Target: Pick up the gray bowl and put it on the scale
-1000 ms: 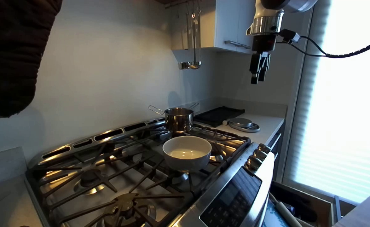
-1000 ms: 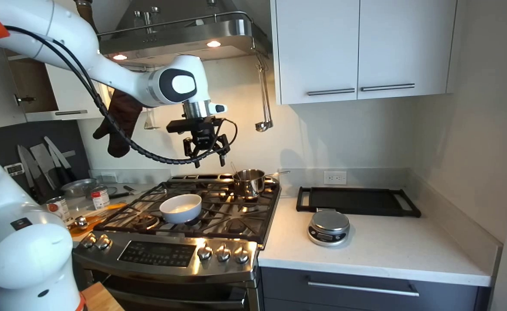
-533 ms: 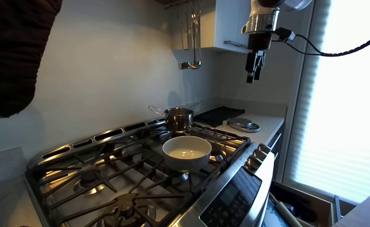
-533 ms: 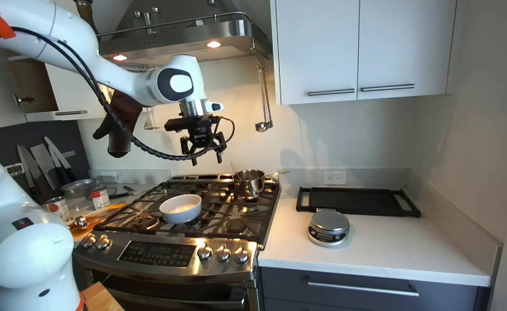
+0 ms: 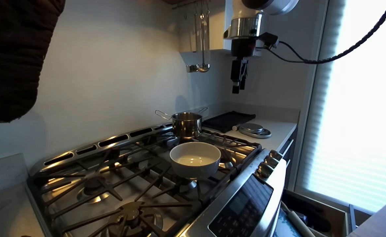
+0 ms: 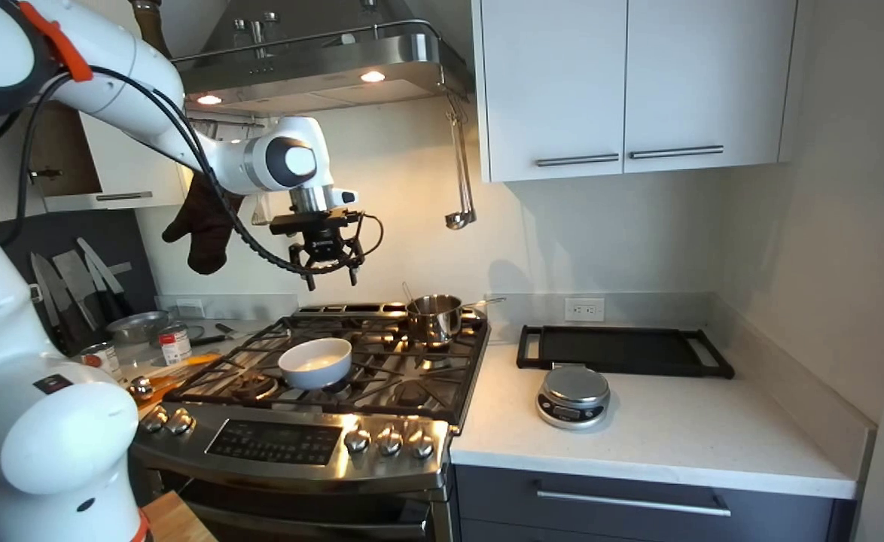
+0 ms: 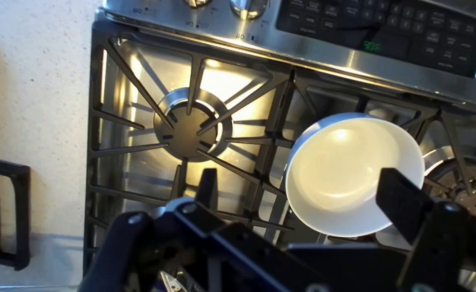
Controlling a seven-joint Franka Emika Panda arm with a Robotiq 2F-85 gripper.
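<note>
I hold the pincer (image 6: 332, 283) — 2 jaws apart — above the stove (image 6: 321, 473); the gray bowl (image 7: 343, 174) rests upright on the grates (image 7: 130, 150), well apart from the scale (image 6: 575, 385) on the surface (image 6: 683, 433) near the black tray (image 6: 623, 351).

In an exterior view, the window blind (image 5: 354, 115) at right glares white; the oven mitt (image 5: 15, 59) at left is nearly black. In an exterior view, the hood lamps (image 6: 373, 77) shine warmly, and soft shadows mark the far wall (image 6: 615, 233). In the wrist view, glare bleaches the cooktop (image 7: 221, 79), highlights spot the gray bowl (image 7: 343, 170), the claw (image 7: 299, 174) is dark and the panel lettering (image 7: 390, 14) blurred.
</note>
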